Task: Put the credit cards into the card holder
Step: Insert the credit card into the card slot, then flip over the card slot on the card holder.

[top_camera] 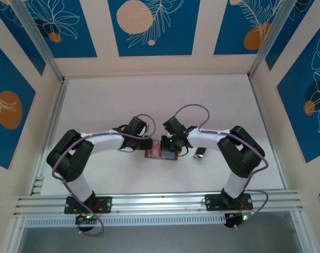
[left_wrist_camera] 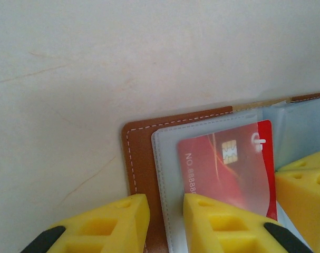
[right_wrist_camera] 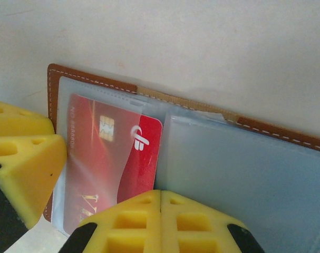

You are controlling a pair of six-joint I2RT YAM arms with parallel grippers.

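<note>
**Top view.** Both arms fold inward and meet over the wallet (top_camera: 161, 153), which lies open on the table (top_camera: 149, 100) near the front middle. The left claw (top_camera: 151, 144) reaches it from the left and the right claw (top_camera: 173, 146) from the right. I judge that one steadies while the other works. A small flat piece (top_camera: 200, 153) lies on the table just right of the wallet. It may be another card, but it is too small to tell.

**Left wrist.** The left claw (left_wrist_camera: 167, 224) has its jaws apart and straddles the wallet's stitched brown edge. One finger is on the outer side by the table and the other rests on the clear sleeve (left_wrist_camera: 162, 174). Whether it pinches the cover or only presses down, I cannot tell. Either way, the likely purpose is to stop the wallet sliding when it is pushed from the other side. A red card (left_wrist_camera: 223, 163) with a chip sits in that sleeve. Most of it is under the film, and a strip along the side nearest the fold is bare.

**Right wrist.** The right claw (right_wrist_camera: 161, 216) has its jaws together with nothing between them. Its tips sit at the card's lower edge, beside the fold. Closed like this, they make one blunt pusher, which would suit nudging a thin card sideways better than gripping it would. The bare strip suggests the card is not yet fully seated. The opposite pocket looks empty.
</note>
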